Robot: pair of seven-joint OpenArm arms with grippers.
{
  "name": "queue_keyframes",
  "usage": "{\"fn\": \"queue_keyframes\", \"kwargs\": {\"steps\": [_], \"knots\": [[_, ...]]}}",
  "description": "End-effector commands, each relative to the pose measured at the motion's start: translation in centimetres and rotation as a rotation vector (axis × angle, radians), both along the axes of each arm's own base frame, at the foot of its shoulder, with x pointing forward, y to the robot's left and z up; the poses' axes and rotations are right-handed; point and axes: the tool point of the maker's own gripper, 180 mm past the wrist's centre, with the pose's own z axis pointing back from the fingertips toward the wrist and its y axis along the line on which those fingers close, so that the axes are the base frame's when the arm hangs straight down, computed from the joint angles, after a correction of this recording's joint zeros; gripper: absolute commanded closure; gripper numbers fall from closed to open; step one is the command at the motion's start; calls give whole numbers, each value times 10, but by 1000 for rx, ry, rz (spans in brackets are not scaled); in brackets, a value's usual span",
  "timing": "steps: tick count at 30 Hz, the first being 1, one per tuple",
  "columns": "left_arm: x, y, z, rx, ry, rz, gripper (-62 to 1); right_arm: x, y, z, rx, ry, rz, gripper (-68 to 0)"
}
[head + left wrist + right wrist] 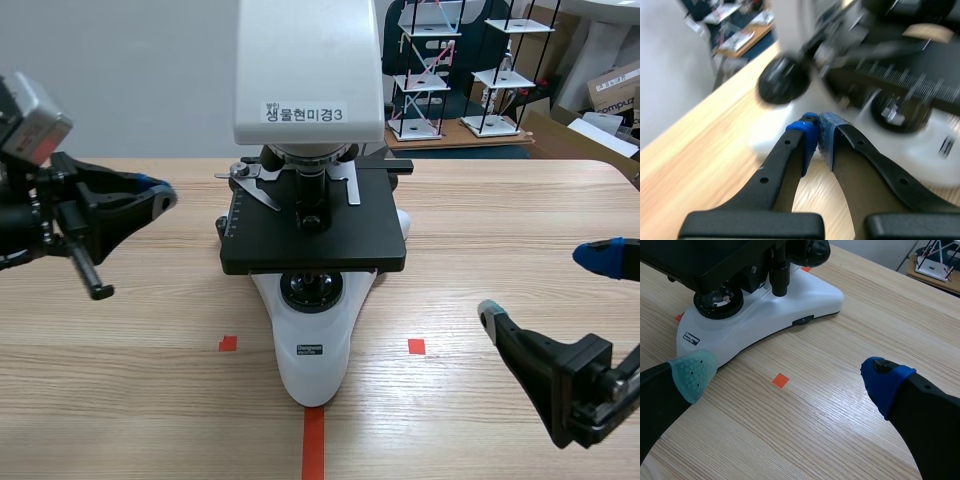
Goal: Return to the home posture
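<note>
From the camera between the arms, a white and black laboratory microscope (312, 215) stands at the middle of the pale wooden table (500, 200), its white foot (312, 360) pointing toward the robot along a strip of orange-red tape (313, 440). The left gripper (158, 190) is off to the microscope's left, apart from it, its blue-tipped fingers aimed at the instrument. The right gripper (545, 287) sits low at the right, well apart from the microscope, one finger tipped grey-green and the other blue, spread wide with nothing between them. Wire-and-card shelf models (430, 70) stand on another table behind. Through the left wrist camera, the left gripper's (818, 131) two fingers meet, blue pads (807, 137) pressed together on nothing, and ahead of them the microscope is a blur: a round black focus knob (782, 80) and a ruled black stage (920, 75) can be made out. Through the right wrist camera the right gripper (788, 376) gapes wide over the wood, a grey-green pad (692, 371) on one side and a blue pad (886, 385) on the other; a small orange-red square mark (780, 380) lies on the table between the fingers, and the microscope's white foot lies ahead, near the grey-green pad but not touching it
</note>
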Motion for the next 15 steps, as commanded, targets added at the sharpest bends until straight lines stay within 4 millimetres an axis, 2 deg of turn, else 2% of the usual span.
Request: {"fn": "queue_keyframes", "kwargs": {"steps": [1, 4, 9, 12, 15], "knots": [[-7, 5, 4, -18, -6, 5, -28, 3, 0, 7, 7, -27, 4, -642], [-21, 19, 2, -12, 4, 25, -42, 3, 0, 7, 7, -27, 4, -642], [-47, 33, 2, 19, 16, 52, -181, 3, 0, 7, 7, -27, 4, -642], [-65, 33, 9, 19, 22, 55, -242, 3, 0, 7, 7, -27, 4, -642], [-80, 29, 19, 11, 15, 56, -273, 3, 0, 7, 7, -27, 4, -642]]}}
